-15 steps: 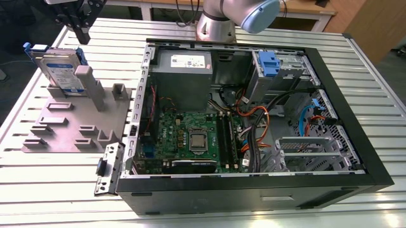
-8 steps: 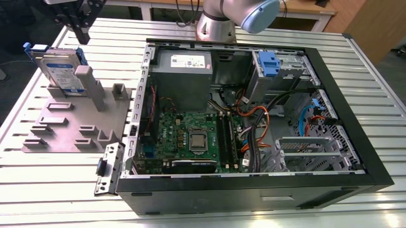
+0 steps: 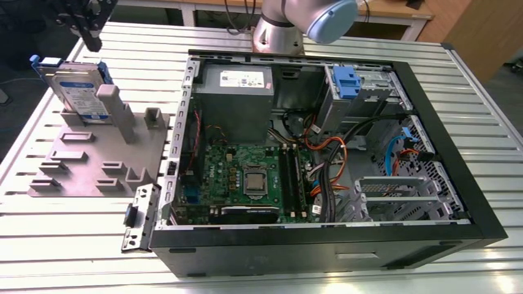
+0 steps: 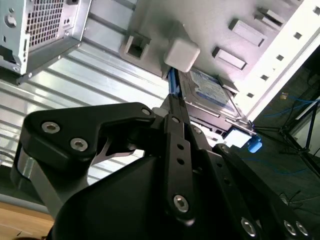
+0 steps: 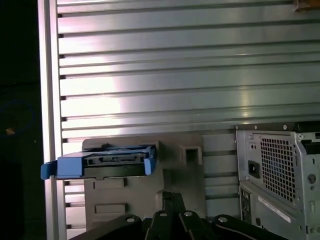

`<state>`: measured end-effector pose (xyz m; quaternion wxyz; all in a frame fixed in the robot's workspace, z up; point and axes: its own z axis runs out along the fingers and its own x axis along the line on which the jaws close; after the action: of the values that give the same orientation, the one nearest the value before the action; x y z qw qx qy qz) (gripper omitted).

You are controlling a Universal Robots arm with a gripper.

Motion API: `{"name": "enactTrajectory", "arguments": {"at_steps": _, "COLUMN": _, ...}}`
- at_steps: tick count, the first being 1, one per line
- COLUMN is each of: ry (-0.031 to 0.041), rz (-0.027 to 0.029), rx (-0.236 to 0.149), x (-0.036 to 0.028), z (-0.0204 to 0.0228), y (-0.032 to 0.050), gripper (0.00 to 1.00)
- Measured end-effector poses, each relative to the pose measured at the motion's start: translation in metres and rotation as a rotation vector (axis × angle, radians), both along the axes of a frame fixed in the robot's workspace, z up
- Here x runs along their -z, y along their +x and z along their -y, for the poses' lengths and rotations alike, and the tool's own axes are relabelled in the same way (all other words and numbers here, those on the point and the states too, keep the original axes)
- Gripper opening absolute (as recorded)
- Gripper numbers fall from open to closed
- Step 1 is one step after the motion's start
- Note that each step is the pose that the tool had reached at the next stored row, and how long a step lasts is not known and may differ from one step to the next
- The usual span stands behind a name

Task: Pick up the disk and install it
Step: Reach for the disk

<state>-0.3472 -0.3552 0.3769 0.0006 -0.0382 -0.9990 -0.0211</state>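
The disk (image 3: 79,90), silver with a white-and-blue label and a blue bracket, stands on edge in a slot at the far end of a grey fixture plate (image 3: 86,162), on the exterior view's left. My gripper (image 3: 92,43) hangs just above the disk's upper edge, apart from it, fingers together and holding nothing. In the first wrist view the disk (image 5: 104,163) shows edge-on, beyond and to one side of the gripper (image 5: 171,196). In the second wrist view the disk (image 4: 209,89) lies past the gripper (image 4: 172,102), beside a grey post (image 4: 181,54).
An open black computer case (image 3: 457,177) lies flat on the slatted aluminium table (image 3: 73,245), with its motherboard, grey power-supply box (image 3: 235,98), cables and a drive bay with a blue latch (image 3: 346,82). The arm's base (image 3: 278,30) stands behind the case.
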Motion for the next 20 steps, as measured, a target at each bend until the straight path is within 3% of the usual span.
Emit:
{"name": "enactTrajectory", "arguments": {"at_steps": 5, "ry": 0.0000, "rz": 0.0000, "rx": 0.000, "x": 0.0056, "z": -0.0020, "y": -0.0201, "gripper": 0.11}}
{"name": "enactTrajectory", "arguments": {"at_steps": 20, "ry": 0.0001, "rz": 0.0001, "rx": 0.000, "x": 0.0065, "z": -0.0028, "y": -0.0234, "gripper": 0.11}}
